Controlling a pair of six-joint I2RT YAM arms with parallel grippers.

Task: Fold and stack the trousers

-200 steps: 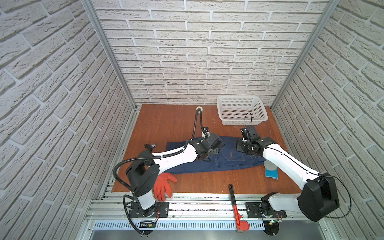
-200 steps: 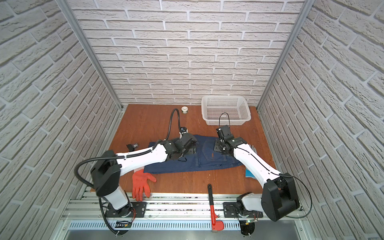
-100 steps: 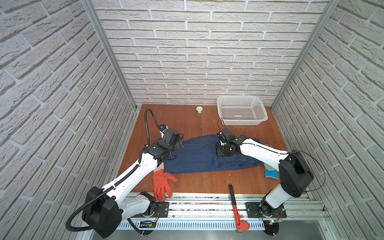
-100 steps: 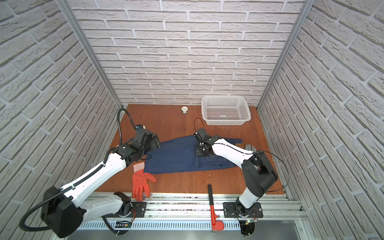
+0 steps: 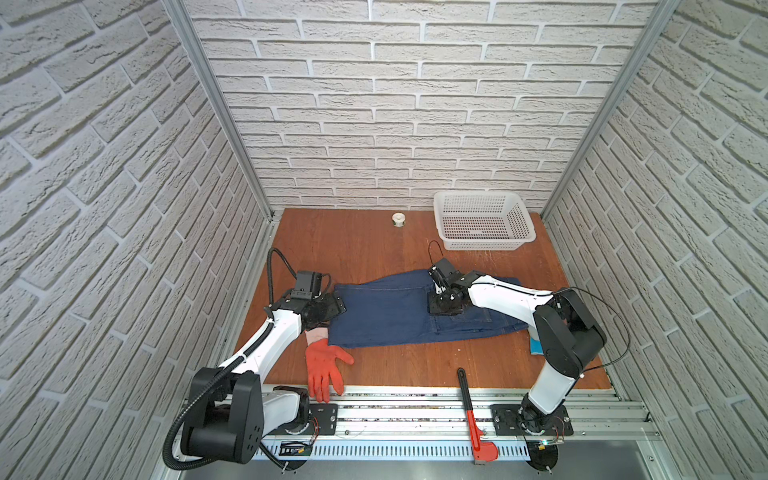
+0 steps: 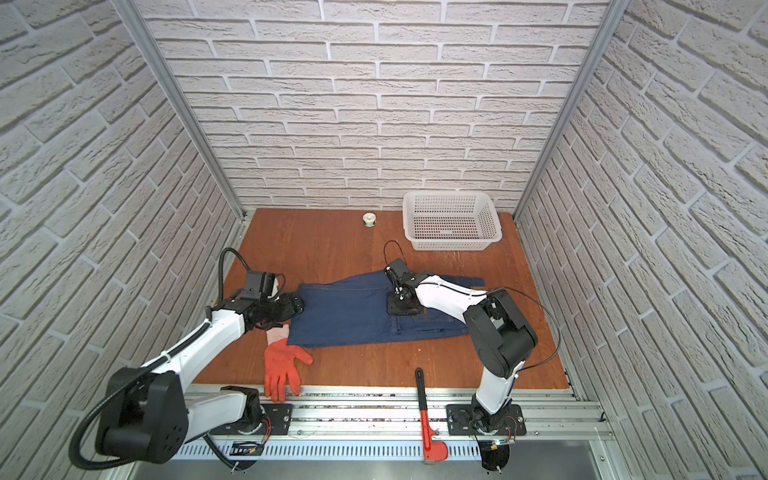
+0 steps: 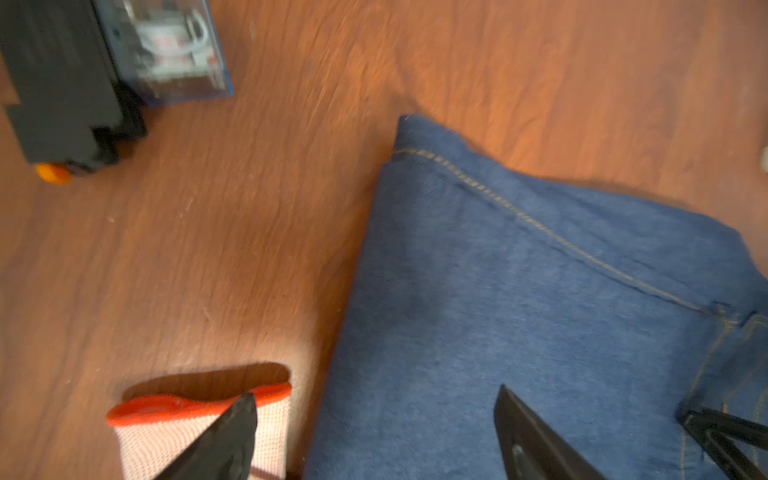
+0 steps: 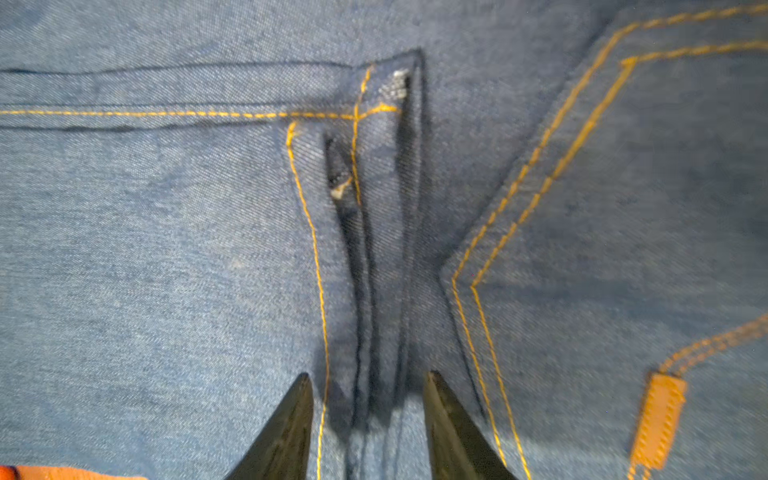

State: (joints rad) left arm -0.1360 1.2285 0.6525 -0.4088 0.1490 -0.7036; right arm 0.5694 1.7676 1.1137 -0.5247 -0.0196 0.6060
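The dark blue denim jeans point(image 5: 395, 316) lie flat across the brown wooden table point(image 5: 353, 249), the left gripper point(image 7: 376, 395) spread wide at their left end ready to grab, the right gripper point(image 8: 368, 374) half open over a middle seam, seemingly pinning them down.

Lab test booth: faux-brick panels point(image 5: 395, 104), aluminium rail point(image 5: 415, 409), 2 mounted arms point(image 5: 266, 345).

The trousers point(image 5: 386, 316) are matt denim cloth, the tabletop point(image 5: 353, 249) is smooth brown wood, the basket point(image 5: 482, 242) white plastic.
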